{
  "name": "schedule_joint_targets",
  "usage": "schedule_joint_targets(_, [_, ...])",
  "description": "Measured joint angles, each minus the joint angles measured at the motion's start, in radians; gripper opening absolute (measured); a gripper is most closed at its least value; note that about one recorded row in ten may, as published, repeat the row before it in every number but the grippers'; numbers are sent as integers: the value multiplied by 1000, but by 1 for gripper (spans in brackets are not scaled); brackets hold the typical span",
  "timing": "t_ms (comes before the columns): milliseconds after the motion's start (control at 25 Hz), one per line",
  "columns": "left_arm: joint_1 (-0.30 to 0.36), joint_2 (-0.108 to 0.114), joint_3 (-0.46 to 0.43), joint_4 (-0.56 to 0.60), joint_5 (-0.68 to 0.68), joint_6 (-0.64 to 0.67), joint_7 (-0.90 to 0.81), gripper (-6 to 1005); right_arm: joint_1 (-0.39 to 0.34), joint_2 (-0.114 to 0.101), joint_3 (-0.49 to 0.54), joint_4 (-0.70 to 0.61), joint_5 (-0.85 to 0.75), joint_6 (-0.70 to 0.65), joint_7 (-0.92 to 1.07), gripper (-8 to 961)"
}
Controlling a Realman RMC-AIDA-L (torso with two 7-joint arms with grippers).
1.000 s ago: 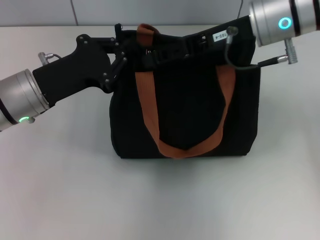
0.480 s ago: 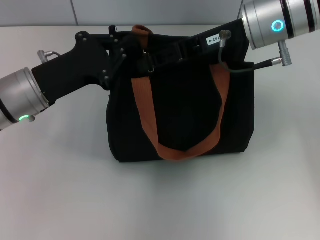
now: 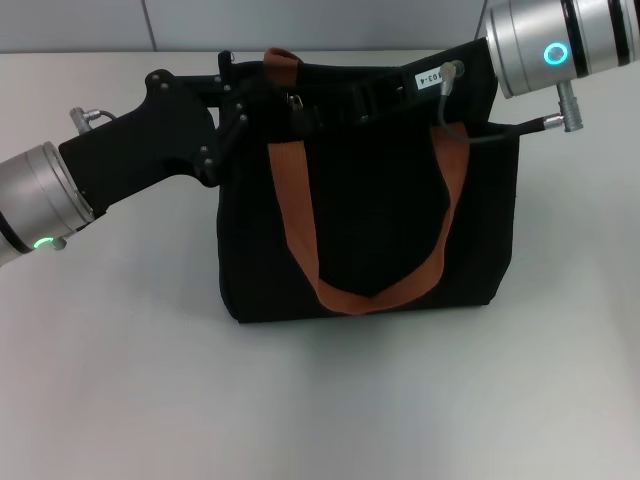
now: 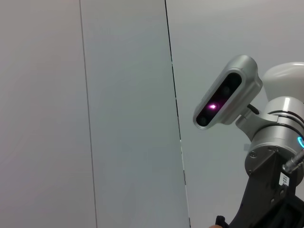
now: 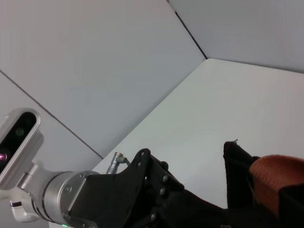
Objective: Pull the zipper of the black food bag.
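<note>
The black food bag (image 3: 370, 220) stands upright on the white table, with brown-orange straps (image 3: 295, 200) hanging down its front. My left gripper (image 3: 250, 92) is at the bag's upper left corner and is shut on the fabric edge there. My right gripper (image 3: 312, 104) reaches in from the right along the bag's top edge. Its tip is next to a small silvery zipper (image 3: 296, 102) pull beside the left strap. The right wrist view shows the left gripper (image 5: 166, 199) against the bag's corner (image 5: 237, 161) and a strap (image 5: 273, 175).
The white table (image 3: 320, 400) spreads around the bag, and a grey wall (image 3: 300, 20) runs behind it. A cable (image 3: 470, 135) from the right wrist loops over the bag's top right. The left wrist view shows the robot's right wrist camera (image 4: 228, 97) and the right arm (image 4: 275, 156).
The right arm moved slightly left and down along the bag's top. The bag's top shifted left with it, then settled back a little to the right. The left arm barely moved.
</note>
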Motion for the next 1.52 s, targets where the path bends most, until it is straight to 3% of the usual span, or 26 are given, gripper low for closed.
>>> schedule_joint_targets(120, [0,0,-1,0,0,1,0,82,0,2,0,0,0,0,-18,181])
schedule_joint_targets(280, [1,0,-6,0,0,1,0,85,-1,2,0,-3,-3,9,-29,7])
schedule_joint_targets(520, [1,2,-9,0,-6,2,0,90,-19,2,1,-48,-26,11,-9,0])
schedule_joint_targets(960, [4,4,-14,8,-13,0,0,99,-238,1,21,-381,-88,-28,147,-1])
schedule_joint_targets(1160, [5,4,-22,9,-13,-3,0,102,-311,4,93,-450,-117,-64,165,-1])
schedule_joint_targets(1280, [6,5,-23,9,-14,-1,0,105,-340,7,162,-443,-41,-113,116,-2])
schedule_joint_targets(1400, [7,5,-23,8,-14,2,0,107,-384,10,210,-405,142,-145,-22,-2])
schedule_joint_targets(1520, [7,5,-23,5,-14,1,-5,109,-432,-1,234,-269,361,-210,-261,-2])
